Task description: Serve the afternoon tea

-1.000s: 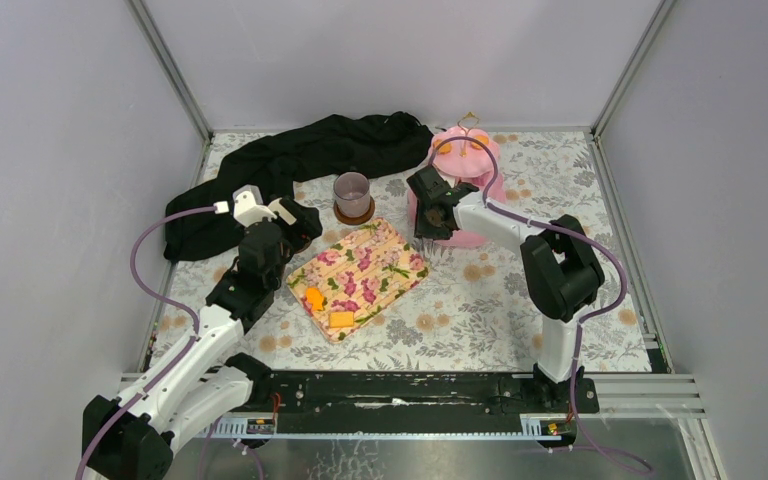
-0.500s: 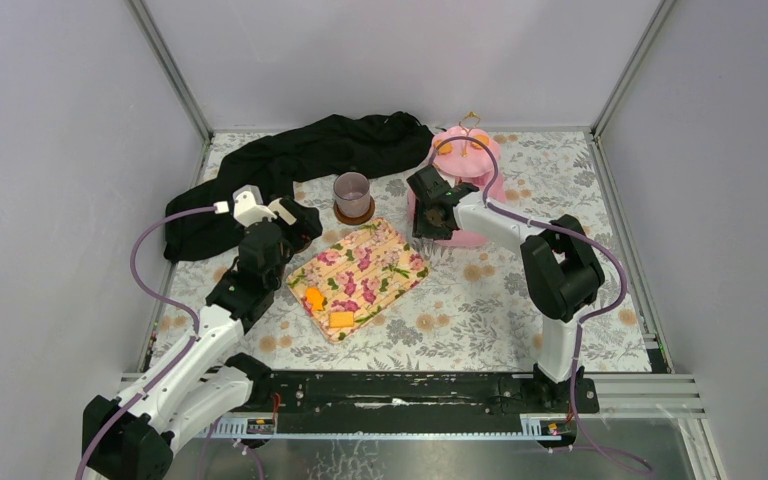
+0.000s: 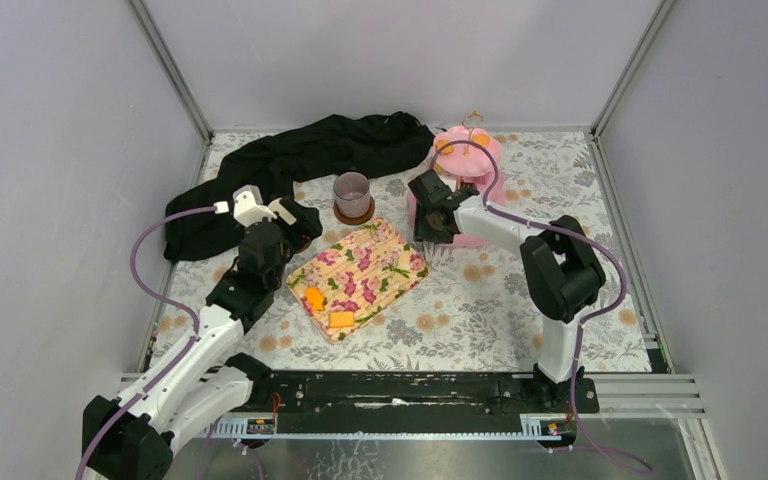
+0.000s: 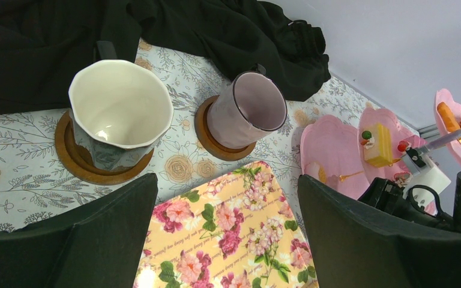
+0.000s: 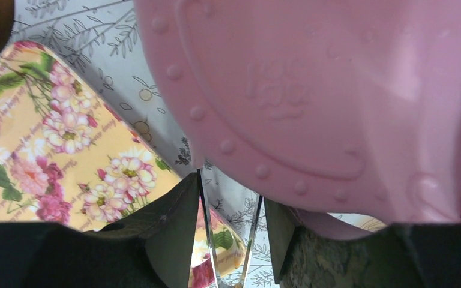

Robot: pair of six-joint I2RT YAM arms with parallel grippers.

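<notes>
My left gripper (image 3: 298, 226) is open and empty (image 4: 228, 240), hovering left of the far corner of the floral napkin (image 3: 360, 275). The cream-lined dark mug (image 4: 120, 114) and the mauve-grey mug (image 3: 352, 192) (image 4: 247, 111) each stand on a wooden coaster. Two orange biscuits (image 3: 314, 298) lie on the napkin's near end. My right gripper (image 3: 428, 238) is partly open around thin metal tongs (image 5: 249, 222) at the lower tier of the pink stand (image 3: 480, 235) (image 5: 312, 90). A yellow cake (image 4: 378, 144) sits on a tier, and orange pieces (image 3: 460, 145) sit on the top tier.
A black cloth (image 3: 290, 165) lies bunched along the far left behind the mugs. The tablecloth has a floral print. Grey walls with metal posts close in the table on three sides. The stand has a gold handle (image 3: 472, 118) on top.
My right gripper has shifted slightly nearer and lower beside the stand's lower tier, and a brown piece shows there now. The left arm has not moved.
</notes>
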